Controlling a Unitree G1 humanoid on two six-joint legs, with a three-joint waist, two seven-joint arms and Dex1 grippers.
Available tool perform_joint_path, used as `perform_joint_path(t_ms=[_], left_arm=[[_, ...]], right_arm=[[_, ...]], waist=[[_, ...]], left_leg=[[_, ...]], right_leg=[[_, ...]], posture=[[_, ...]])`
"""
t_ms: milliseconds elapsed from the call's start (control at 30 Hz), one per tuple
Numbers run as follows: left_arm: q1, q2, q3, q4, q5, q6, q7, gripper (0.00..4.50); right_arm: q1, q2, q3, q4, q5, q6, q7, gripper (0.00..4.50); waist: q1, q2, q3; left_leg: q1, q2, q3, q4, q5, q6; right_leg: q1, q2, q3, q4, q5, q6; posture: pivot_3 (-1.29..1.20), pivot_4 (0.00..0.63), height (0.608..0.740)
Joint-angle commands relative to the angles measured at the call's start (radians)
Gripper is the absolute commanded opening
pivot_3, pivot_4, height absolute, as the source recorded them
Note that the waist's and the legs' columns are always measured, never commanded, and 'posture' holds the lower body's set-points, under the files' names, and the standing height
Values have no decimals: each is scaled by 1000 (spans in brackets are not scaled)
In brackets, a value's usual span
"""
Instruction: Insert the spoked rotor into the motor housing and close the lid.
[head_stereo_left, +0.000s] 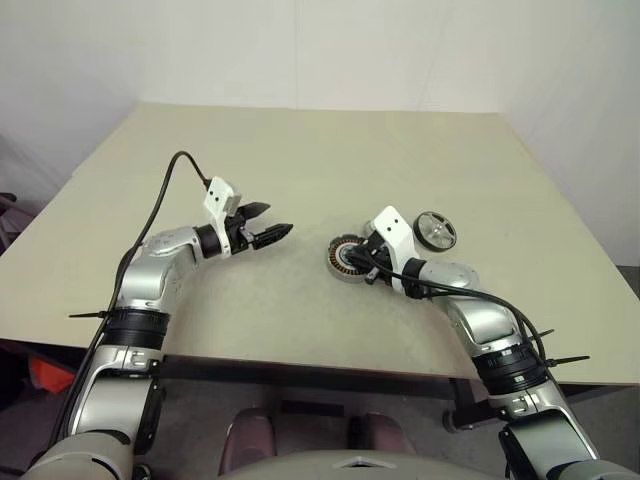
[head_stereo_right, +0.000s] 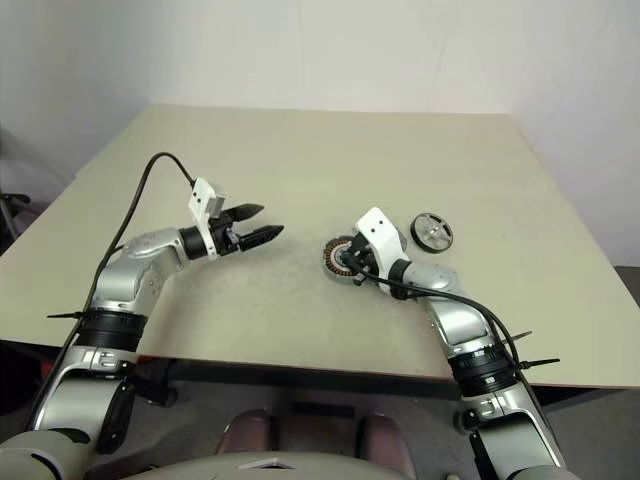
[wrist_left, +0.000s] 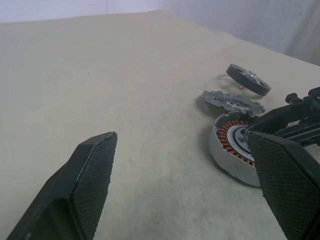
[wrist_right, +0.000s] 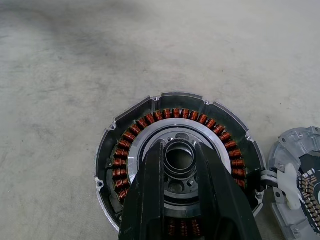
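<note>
The motor housing (wrist_right: 125, 150), a silver ring with copper windings around a dark centre, rests tilted on the table in front of my right arm. My right gripper (wrist_right: 179, 152) is shut on its central hub ring, one finger on each side. The spoked rotor (head_stereo_left: 435, 230), a small dark wheel, lies on the table just beyond my right wrist. The lid (wrist_left: 232, 101), a flat grey disc with a toothed edge, lies between the rotor and the housing. My left gripper (head_stereo_left: 279, 218) hovers open and empty to the left of the housing, pointing at it.
The beige table (head_stereo_left: 300, 150) stretches far back and to both sides. Its front edge (head_stereo_left: 300, 362) runs close under both arms. A black cable (head_stereo_left: 165, 190) loops up from my left wrist.
</note>
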Motion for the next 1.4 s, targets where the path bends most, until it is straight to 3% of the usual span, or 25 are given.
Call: perform_joint_path(t_ms=[33,100,333,567,667,867,900,1400], left_arm=[[-24,9,10,-9,3,-22,1,4389],[-23,9,11,-9,4,-24,2,4389],[-21,12,13,-6,7,-28,3,4389],[-20,5,8,-1,12,-33,5,4389],[-22,4,8,4,15,-35,3,4389],[-19,5,10,5,18,-37,4,4389],[-17,6,10,4,19,-37,4,4389],[-12,5,11,-1,20,-37,14,4389]], right_arm=[[-7,-6,-2,-17,-10,-4,1,608],[-12,1,-3,-8,-7,-1,-1,608],[5,-9,0,-72,9,-23,37,2997],[-16,5,-22,-94,29,-10,39,2997],[-30,17,-37,-81,38,-8,31,2354],[-36,22,-38,-47,24,-18,11,212],[-39,20,-35,-45,19,-20,9,35],[-39,37,1,60,-15,-42,-9,35]], waist=[[0,0,0],[0,0,0],[0,0,0],[0,0,0],[0,0,0],[0,0,0],[0,0,0],[0,0,0]], left_leg=[[0,0,0,0,0,0],[0,0,0,0,0,0],[0,0,0,0,0,0],[0,0,0,0,0,0],[0,0,0,0,0,0],[0,0,0,0,0,0],[0,0,0,0,0,0],[0,0,0,0,0,0]], right_leg=[[0,0,0,0,0,0],[0,0,0,0,0,0],[0,0,0,0,0,0],[0,0,0,0,0,0],[0,0,0,0,0,0],[0,0,0,0,0,0],[0,0,0,0,0,0],[0,0,0,0,0,0]], posture=[[0,0,740],[0,0,740],[0,0,740],[0,0,740],[0,0,740],[0,0,740],[0,0,740],[0,0,740]])
